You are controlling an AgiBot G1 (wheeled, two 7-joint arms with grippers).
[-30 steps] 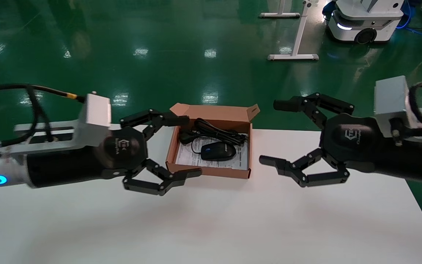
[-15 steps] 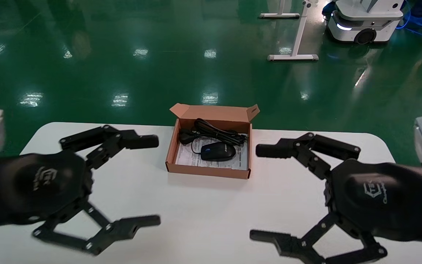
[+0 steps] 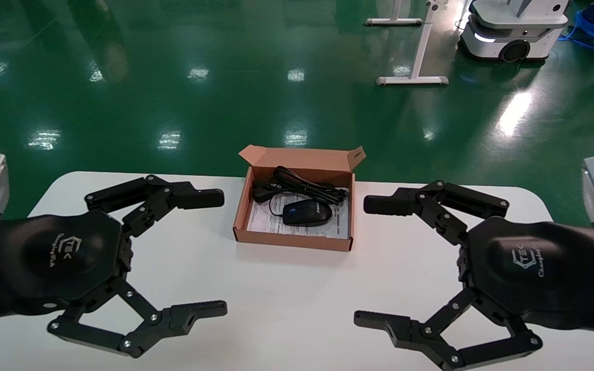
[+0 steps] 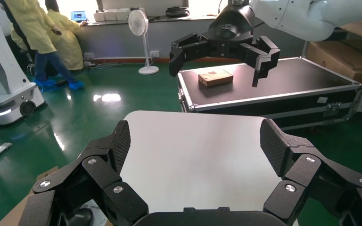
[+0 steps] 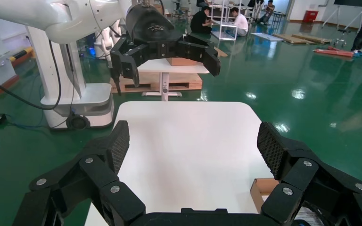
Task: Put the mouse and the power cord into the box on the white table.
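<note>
Both items in: mouse point(image 3: 307, 212) and power cord point(image 3: 302, 186) inside box point(image 3: 292, 239), frame centre, on worktop point(image 3: 286, 288). Left gripper point(image 3: 209, 253) lower left, right gripper point(image 3: 374, 263) lower right: both spread wide, empty. Nothing visibly left.

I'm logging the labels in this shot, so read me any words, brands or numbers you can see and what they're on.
"TEK": on the left gripper housing, beside a logo; the script under it is too blurred.
"TEK": on the right gripper housing; script below unreadable.
Sheet in the box: print too small.
Mouse: light mark, unreadable.
</note>
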